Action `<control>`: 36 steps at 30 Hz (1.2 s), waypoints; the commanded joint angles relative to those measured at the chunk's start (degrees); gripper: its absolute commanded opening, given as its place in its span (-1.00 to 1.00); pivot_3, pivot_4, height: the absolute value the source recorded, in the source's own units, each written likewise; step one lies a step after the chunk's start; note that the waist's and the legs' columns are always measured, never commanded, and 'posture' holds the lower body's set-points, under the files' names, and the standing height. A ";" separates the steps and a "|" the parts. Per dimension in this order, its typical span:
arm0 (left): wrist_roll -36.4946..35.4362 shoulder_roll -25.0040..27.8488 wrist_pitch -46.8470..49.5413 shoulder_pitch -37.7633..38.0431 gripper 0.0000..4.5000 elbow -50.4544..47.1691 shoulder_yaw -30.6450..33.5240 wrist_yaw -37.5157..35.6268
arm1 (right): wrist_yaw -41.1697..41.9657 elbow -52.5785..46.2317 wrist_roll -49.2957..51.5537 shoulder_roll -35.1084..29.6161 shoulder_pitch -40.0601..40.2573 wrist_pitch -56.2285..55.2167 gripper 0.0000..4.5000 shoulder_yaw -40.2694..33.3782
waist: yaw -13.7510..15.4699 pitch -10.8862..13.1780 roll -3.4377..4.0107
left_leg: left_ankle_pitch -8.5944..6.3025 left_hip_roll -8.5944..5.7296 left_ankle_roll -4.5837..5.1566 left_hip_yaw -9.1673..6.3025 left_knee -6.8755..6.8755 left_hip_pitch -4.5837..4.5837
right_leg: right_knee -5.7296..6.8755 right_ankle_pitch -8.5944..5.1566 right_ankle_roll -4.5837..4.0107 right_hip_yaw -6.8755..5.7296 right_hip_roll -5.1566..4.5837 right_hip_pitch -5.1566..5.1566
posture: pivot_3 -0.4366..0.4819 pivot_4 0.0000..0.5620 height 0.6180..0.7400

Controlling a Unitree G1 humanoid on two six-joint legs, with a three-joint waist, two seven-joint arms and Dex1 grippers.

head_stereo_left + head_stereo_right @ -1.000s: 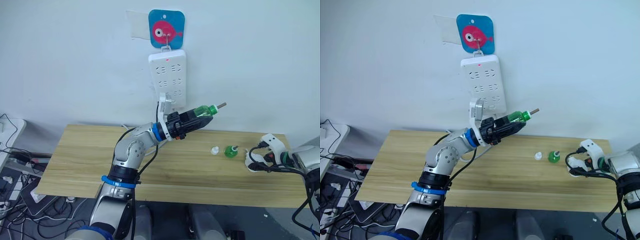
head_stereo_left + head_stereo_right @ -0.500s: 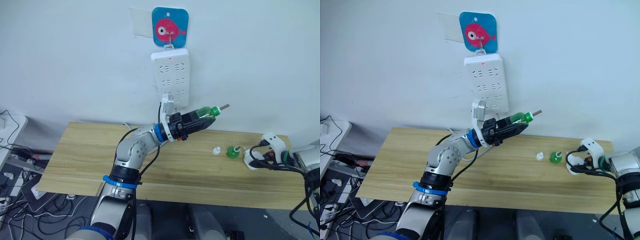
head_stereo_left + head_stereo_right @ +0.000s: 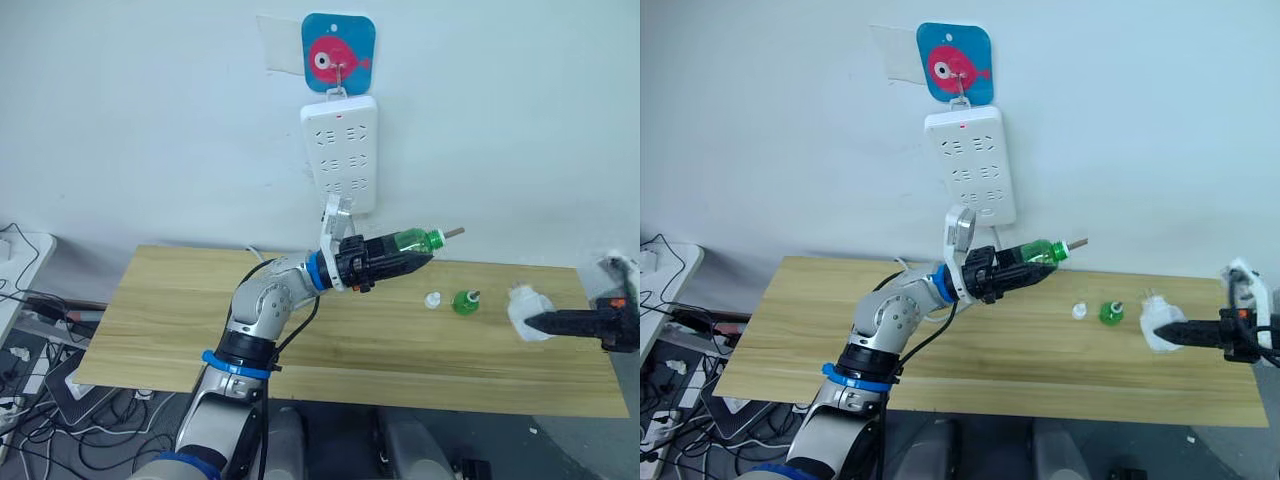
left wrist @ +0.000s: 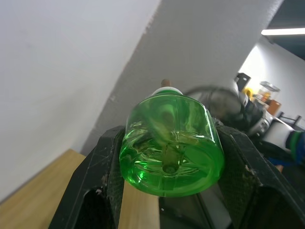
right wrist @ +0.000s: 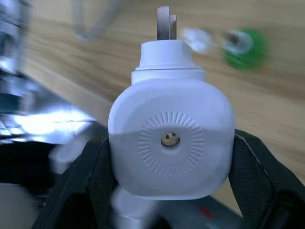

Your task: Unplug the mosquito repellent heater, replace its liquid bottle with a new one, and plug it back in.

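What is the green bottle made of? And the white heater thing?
The bottle looks like clear green plastic, glossy: you can see the wick through it. The heater looks like smooth matte white plastic, with fine molded ridges around its vent hole.

The right gripper (image 3: 530, 323) swings its fingers leftward, lifting the mosquito repellent heater (image 3: 527, 311); the left gripper (image 3: 415, 254) levels its green bottle (image 3: 418, 241).

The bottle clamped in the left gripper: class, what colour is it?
The bottle is translucent bright green, best seen in the left wrist view.
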 commanded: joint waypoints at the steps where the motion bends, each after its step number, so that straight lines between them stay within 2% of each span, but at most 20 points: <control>1: -1.29 1.02 0.94 -0.91 0.02 -0.04 -0.56 -3.98 | -2.73 -1.94 14.76 0.32 0.79 5.91 0.32 -7.88 | 0.08 0.00 0.00 | 0.00 -0.01 0.00 0.01 0.01 0.00 | 0.00 0.00 0.01 0.01 0.00 0.00 | -0.12 -0.25 1.00; 9: -0.94 1.70 2.95 -1.48 0.02 1.12 -1.81 -8.34 | -22.88 4.27 47.52 -2.78 1.09 5.91 0.32 -9.92 | -0.07 0.00 0.00 | -0.02 -0.02 0.03 0.04 0.00 -0.15 | -0.19 0.02 0.02 0.01 -0.02 -0.03 | -0.21 -0.26 1.00; 14: -1.31 1.99 4.30 -1.03 0.02 0.36 -2.39 -9.37 | -38.95 6.04 70.46 -6.86 4.88 -5.03 0.32 -4.99 | -0.53 0.00 0.00 | -0.02 -0.01 0.04 0.03 0.02 -0.27 | -0.18 0.02 0.02 0.00 0.00 -0.11 | -0.21 -0.26 1.00; 29: -1.79 0.07 5.76 1.25 0.02 -3.18 -3.78 -8.35 | -43.68 1.97 72.10 -5.37 -0.47 -11.37 0.32 2.07 | -1.18 0.00 0.00 | -0.02 0.02 0.04 0.02 0.03 -0.36 | -0.26 0.05 0.09 0.00 0.02 -0.19 | -0.21 -0.22 1.00; 36: -1.39 -0.80 4.84 0.90 0.02 -2.29 -3.60 -8.06 | -40.76 0.97 72.10 -6.60 -1.54 -10.14 0.32 3.08 | -1.16 0.00 0.01 | -0.02 0.03 0.04 0.00 0.02 -0.39 | -0.33 0.06 0.09 -0.02 0.03 -0.19 | -0.22 -0.22 1.00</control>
